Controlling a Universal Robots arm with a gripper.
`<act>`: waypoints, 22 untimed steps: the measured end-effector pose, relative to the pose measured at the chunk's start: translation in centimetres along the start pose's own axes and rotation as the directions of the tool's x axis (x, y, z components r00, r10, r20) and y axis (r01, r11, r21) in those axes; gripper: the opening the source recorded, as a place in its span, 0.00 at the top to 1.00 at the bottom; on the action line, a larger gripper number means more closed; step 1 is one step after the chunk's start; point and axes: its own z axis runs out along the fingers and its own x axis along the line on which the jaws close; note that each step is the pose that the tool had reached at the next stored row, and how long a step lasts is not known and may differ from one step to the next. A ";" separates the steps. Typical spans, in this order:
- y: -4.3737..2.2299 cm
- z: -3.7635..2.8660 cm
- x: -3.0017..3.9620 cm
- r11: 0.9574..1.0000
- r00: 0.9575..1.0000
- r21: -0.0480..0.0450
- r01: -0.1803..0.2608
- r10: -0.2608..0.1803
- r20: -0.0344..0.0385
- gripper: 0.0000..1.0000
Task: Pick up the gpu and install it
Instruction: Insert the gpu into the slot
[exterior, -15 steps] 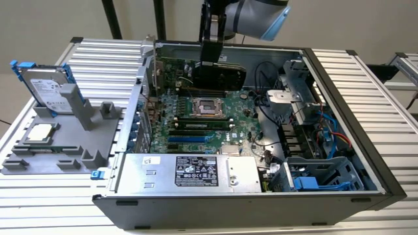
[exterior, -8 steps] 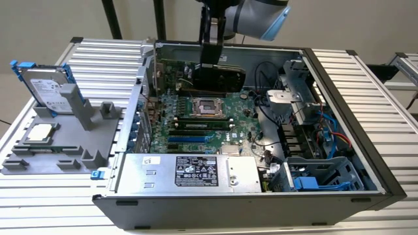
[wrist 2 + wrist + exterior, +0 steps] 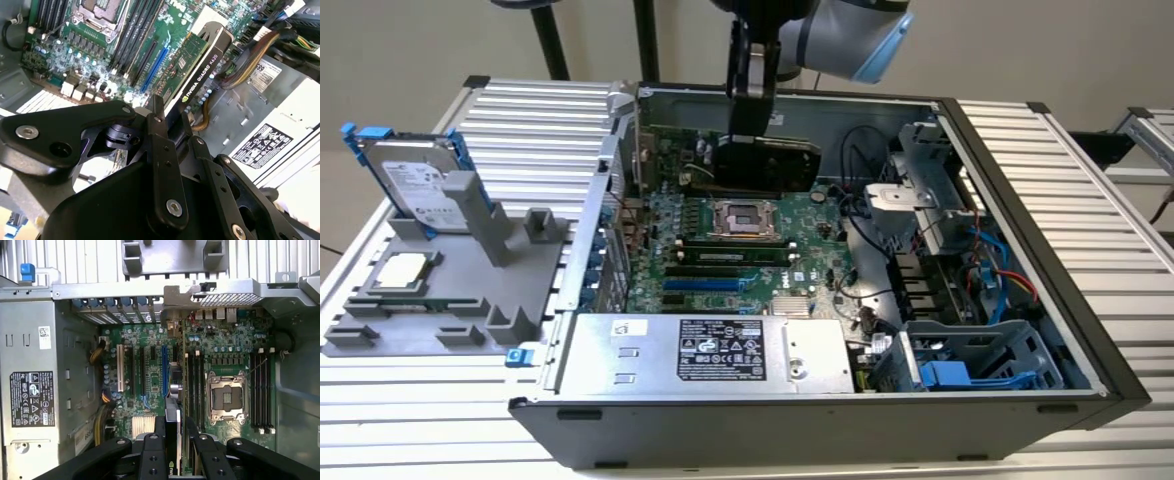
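The gpu (image 3: 771, 165) hangs inside the open computer case, above the motherboard (image 3: 720, 280), with my gripper (image 3: 750, 132) shut on its upper edge. In the second wrist view the gpu (image 3: 199, 65) shows its green circuit board on one face and its black shroud on the other, slanting over the expansion slots, with my fingers (image 3: 156, 131) clamped on either side. In the first wrist view the gpu (image 3: 172, 426) is seen edge-on between the fingers (image 3: 150, 452), close beside the long blue slot (image 3: 164, 369).
A silver hard drive (image 3: 416, 180) with blue rails stands in a grey fixture (image 3: 440, 320) at the exterior view's left. Inside the case are the power supply (image 3: 707, 350), the CPU socket (image 3: 744, 217), memory sticks (image 3: 734, 257), cables (image 3: 987, 275) and a drive cage (image 3: 974, 365).
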 end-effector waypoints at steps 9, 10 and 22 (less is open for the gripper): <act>-0.01 0.28 0.00 1.000 1.000 0.000 0.000 0.000 0.000 1.00; -0.01 0.31 0.00 1.000 1.000 0.001 0.000 0.000 0.000 1.00; -0.03 0.82 -0.01 1.000 1.000 0.009 0.005 -0.005 0.000 1.00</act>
